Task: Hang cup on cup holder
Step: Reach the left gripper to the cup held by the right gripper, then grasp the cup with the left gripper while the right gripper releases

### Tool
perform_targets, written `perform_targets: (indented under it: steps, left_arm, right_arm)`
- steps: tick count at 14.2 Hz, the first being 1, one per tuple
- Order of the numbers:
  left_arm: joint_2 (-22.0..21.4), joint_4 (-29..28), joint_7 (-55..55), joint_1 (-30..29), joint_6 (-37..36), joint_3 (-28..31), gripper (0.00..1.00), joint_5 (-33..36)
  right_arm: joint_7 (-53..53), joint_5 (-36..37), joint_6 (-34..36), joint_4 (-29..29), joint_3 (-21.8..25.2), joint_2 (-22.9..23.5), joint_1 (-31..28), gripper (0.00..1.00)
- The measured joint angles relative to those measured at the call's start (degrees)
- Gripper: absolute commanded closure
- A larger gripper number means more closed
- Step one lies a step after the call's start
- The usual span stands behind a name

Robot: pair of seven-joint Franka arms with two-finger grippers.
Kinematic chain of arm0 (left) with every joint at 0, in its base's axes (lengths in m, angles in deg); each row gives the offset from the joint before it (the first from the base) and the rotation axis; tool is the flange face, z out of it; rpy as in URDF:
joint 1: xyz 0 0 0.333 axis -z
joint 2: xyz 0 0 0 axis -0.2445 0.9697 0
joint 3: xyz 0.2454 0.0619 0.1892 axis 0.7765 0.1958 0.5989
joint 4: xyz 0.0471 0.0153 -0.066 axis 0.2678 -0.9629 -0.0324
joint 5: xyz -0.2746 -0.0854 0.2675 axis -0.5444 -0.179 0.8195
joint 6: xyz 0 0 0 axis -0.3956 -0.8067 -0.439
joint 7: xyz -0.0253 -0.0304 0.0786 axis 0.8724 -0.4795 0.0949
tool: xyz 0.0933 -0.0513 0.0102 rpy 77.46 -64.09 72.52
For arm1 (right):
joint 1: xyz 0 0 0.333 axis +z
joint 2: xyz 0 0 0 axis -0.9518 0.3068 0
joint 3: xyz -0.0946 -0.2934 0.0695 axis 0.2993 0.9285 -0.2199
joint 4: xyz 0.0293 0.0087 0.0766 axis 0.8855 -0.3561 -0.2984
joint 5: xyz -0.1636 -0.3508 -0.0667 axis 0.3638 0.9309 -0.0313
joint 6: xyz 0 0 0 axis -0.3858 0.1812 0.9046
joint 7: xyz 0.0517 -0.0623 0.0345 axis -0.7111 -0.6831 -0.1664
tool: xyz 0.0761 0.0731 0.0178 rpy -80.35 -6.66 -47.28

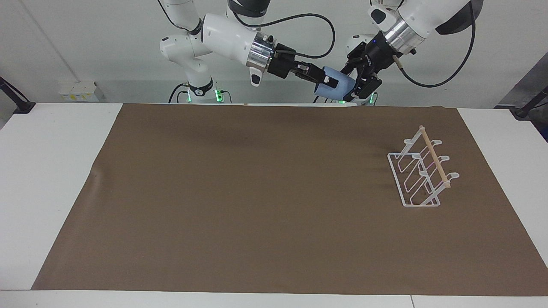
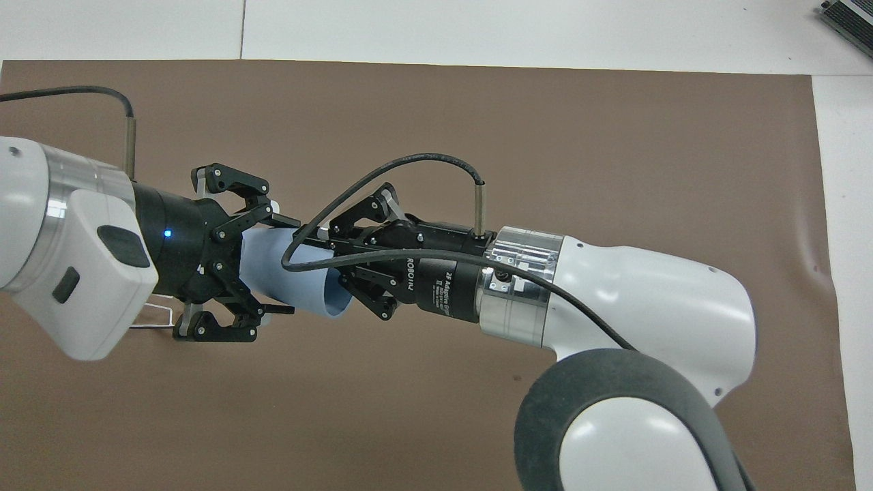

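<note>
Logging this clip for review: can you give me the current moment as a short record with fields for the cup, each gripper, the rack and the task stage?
cup: light-blue cup, held in the air on its side, base toward the left arm
right gripper: right gripper shut on the cup's rim, one finger inside
left gripper: left gripper open, fingers either side of the cup's base end, not closed on it
cup holder: cup holder stands on the brown mat at the left arm's end of the table, nothing hung on it
stage: mid handover, cup not yet hung
</note>
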Motion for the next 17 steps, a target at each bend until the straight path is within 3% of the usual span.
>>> perform_targets:
  steps: [5, 7, 8, 13, 17]
  left_arm:
    - [0.0, 0.0, 1.4, 0.1, -0.1, -0.3, 1.0, 1.4]
    - [0.0, 0.0, 1.4, 0.2, -0.2, -0.5, 1.0, 2.4]
    - [0.0, 0.0, 1.4, 0.3, -0.2, -0.5, 1.0, 3.3]
    - [0.0, -0.1, 1.4, 0.2, -0.2, 0.0, 1.0, 5.9]
    - [0.0, -0.1, 1.5, 0.4, -0.2, -0.2, 1.0, 14.5]
  right_arm:
    - [0.2, 0.1, 0.0, -0.2, -0.1, 0.1, 0.1, 1.0]
    - [0.3, 0.1, 0.0, -0.2, -0.1, 0.2, 0.1, 0.51]
    - [0.3, 0.1, -0.1, -0.2, -0.1, 0.2, 0.1, 0.43]
    - [0.3, 0.1, -0.1, -0.2, 0.0, -0.1, 0.0, 0.32]
    - [0.3, 0.1, -0.1, -0.2, 0.0, -0.1, 0.0, 0.36]
